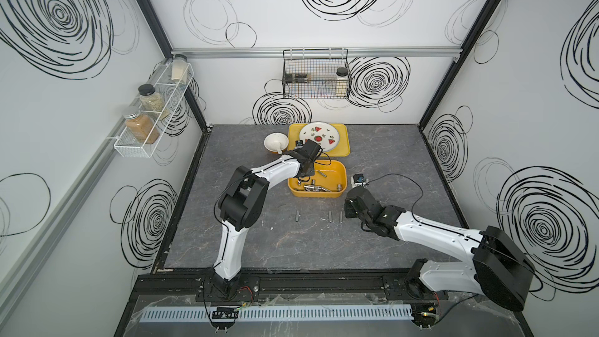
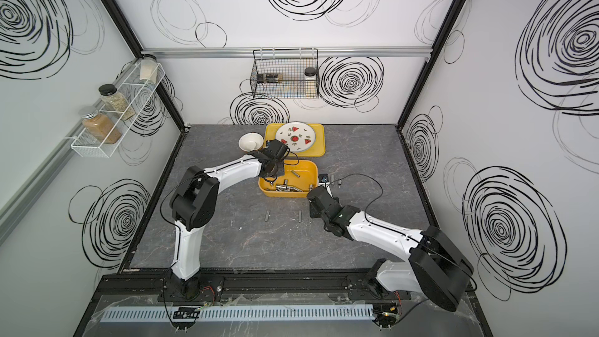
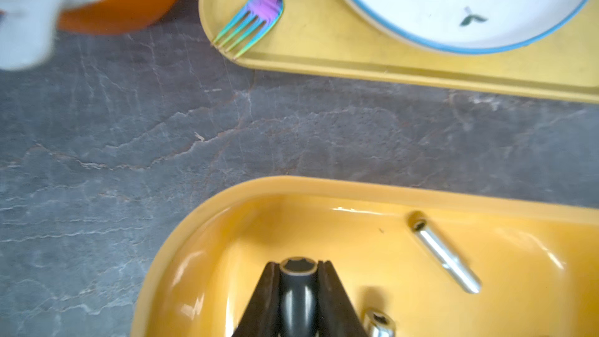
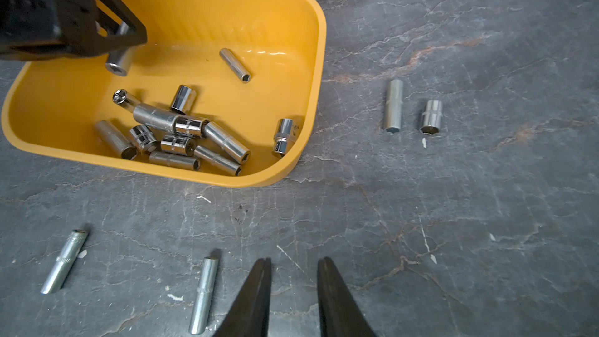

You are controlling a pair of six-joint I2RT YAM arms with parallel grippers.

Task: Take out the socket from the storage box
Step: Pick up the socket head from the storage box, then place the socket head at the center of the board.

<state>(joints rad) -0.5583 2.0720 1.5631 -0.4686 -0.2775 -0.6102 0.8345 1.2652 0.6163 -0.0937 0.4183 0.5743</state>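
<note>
The storage box [image 1: 343, 170] [image 4: 319, 59] is a deep yellow-orange tub on the grey table, with several chrome sockets [image 4: 181, 134] piled on its floor. My left gripper [image 3: 299, 265] [image 1: 304, 173] reaches into the box's left end and is shut on a socket [image 3: 299, 286] [image 4: 118, 59], whose hex end sticks out past the fingertips just above the floor. A thin socket [image 3: 444, 254] lies apart near the far wall. My right gripper [image 4: 294, 262] [image 1: 348, 213] hangs open over the bare table in front of the box, with nothing between its fingers.
Several loose sockets lie on the table: in front of the box [image 4: 64, 260] [image 4: 204, 293] and to its right [image 4: 393, 105] [image 4: 431, 116]. Behind the box are a flat yellow tray [image 1: 343, 150] with a plate [image 1: 319, 136] and a fork [image 3: 256, 14], and a bowl [image 1: 275, 142].
</note>
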